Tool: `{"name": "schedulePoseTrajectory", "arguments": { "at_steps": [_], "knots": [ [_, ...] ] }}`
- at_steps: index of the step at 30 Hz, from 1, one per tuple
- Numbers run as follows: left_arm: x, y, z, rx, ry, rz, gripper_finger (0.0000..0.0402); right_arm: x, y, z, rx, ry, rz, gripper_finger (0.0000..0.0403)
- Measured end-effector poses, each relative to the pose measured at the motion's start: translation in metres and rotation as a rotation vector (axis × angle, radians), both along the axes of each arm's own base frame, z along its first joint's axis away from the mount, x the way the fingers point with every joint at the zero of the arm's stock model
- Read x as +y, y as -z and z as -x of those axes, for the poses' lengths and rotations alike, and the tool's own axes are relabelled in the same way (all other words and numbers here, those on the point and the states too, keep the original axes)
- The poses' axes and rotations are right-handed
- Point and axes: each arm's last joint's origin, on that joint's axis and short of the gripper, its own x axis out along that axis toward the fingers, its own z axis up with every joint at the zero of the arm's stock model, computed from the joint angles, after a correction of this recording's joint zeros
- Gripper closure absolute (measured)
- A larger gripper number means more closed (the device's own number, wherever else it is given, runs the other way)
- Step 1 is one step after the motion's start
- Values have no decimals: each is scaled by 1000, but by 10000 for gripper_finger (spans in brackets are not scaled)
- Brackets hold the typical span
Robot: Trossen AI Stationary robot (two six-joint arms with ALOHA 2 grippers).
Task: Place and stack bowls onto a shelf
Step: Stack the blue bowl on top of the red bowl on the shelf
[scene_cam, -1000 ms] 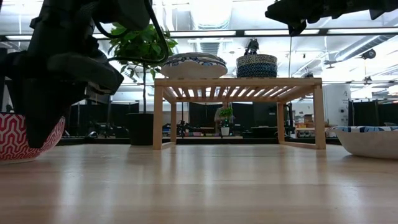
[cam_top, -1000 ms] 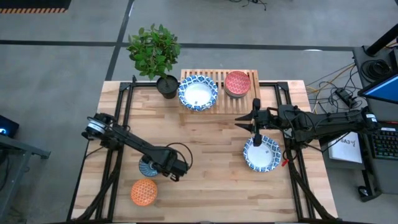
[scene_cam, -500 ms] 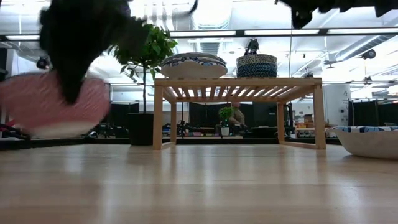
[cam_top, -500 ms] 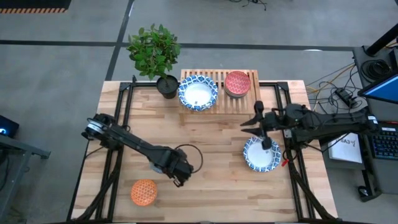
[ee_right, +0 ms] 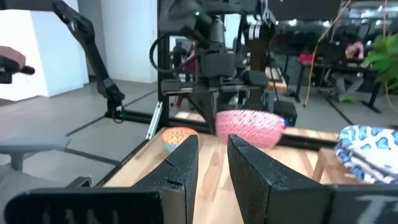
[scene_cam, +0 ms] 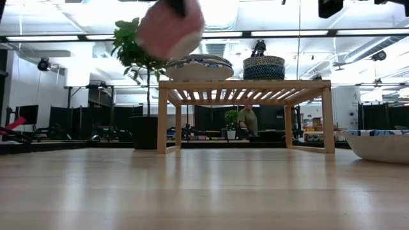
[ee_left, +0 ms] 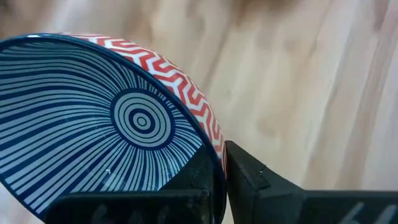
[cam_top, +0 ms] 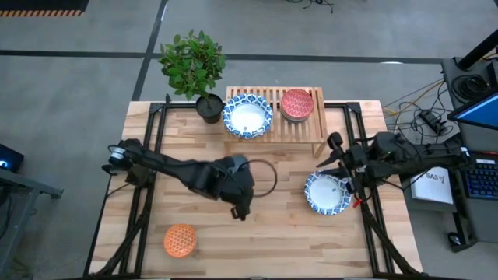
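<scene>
A small bowl with a red-white zigzag outside [ee_right: 249, 127] and a blue-striped inside [ee_left: 124, 124] hangs high over the table's middle, with my left gripper [ee_left: 221, 171] shut on it. In the low view this bowl [scene_cam: 171, 29] shows at the top. My left arm [cam_top: 226, 180] hides it from above. The wooden shelf [cam_top: 276, 128] at the far edge carries a blue-white bowl [cam_top: 247, 117] and a red bowl [cam_top: 296, 103] on a stack. My right gripper [cam_top: 331, 153] is open and empty above another blue-white bowl [cam_top: 327, 194] that rests on the table. My left gripper pinches the zigzag bowl's rim [ee_left: 214, 152], one finger [ee_left: 199, 183] inside the bowl and one finger [ee_left: 255, 180] outside. The fingers slant down onto the rim from above. The bowl hangs below them, opening upward, lifted clear of the table.
An orange bowl [cam_top: 180, 239] sits near the table's front left corner. A potted plant [cam_top: 194, 66] in a black pot [cam_top: 208, 107] stands left of the shelf. There is bare wood between the shelf and the table's near edge. A person shows far behind the shelf [scene_cam: 247, 121].
The zigzag bowl, on the table at the left a second ago, is now lifted well clear. My left gripper has carried it up and toward the table's middle and far edge, rolling its wrist on the way. My right gripper has drawn back toward the right edge.
</scene>
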Motion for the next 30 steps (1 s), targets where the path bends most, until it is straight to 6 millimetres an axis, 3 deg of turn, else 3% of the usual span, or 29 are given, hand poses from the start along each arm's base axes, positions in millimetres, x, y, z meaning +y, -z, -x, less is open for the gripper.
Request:
{"name": "schedulePoseTrajectory", "arguments": {
  "at_steps": [10, 14, 24, 30],
  "knots": [
    [46, -61, -26, -256, 161, -245, 398, 0, -6, 16, -63, -36, 8, 326],
    [70, -72, -39, -356, 184, -335, 398, 0, -5, 18, -53, -33, 30, 326],
    [112, -81, -46, -335, 267, -534, 398, 0, -6, 23, -66, -33, 49, 326],
    [132, -89, -52, -443, 342, -539, 398, 0, -6, 23, -69, -29, 56, 326]
  ]
}}
